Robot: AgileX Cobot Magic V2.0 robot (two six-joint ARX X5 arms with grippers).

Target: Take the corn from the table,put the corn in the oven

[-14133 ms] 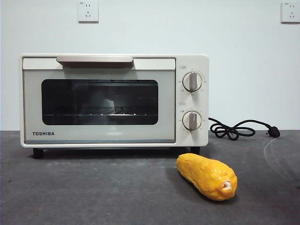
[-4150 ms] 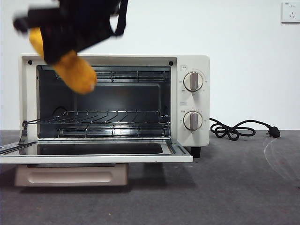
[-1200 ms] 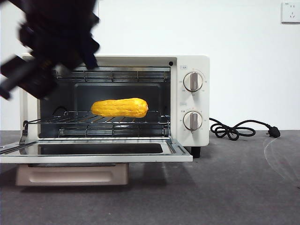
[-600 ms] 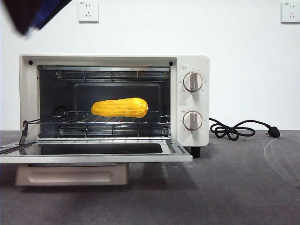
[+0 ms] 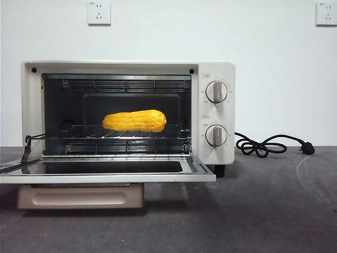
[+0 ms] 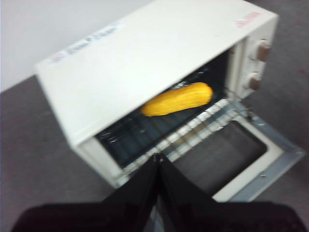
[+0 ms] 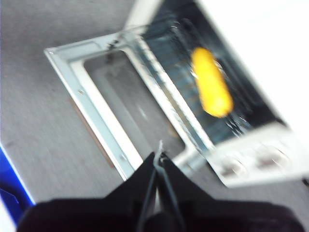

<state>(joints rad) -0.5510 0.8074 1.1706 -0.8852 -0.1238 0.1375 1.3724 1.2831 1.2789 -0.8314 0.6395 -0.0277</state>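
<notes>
The yellow-orange corn [image 5: 135,120] lies on its side on the wire rack inside the cream-white oven [image 5: 213,116], whose door [image 5: 105,171] hangs open and flat toward the front. Both wrist views show the corn [image 6: 177,98] [image 7: 210,88] on the rack from above. My left gripper [image 6: 157,157] is shut and empty, high above the oven's left side. My right gripper [image 7: 159,155] is shut and empty too, high above the open door [image 7: 104,121]. Neither arm shows in the front view.
A black cord [image 5: 266,145] with its plug lies on the dark grey table [image 5: 263,211] to the right of the oven. Two wall sockets [image 5: 99,12] sit on the white wall behind. A blue edge [image 7: 12,191] shows at the table's side in the right wrist view.
The dark arm that was in front of the oven's upper left has drawn up and out of the front view. The corn stays where it lay on the rack.
</notes>
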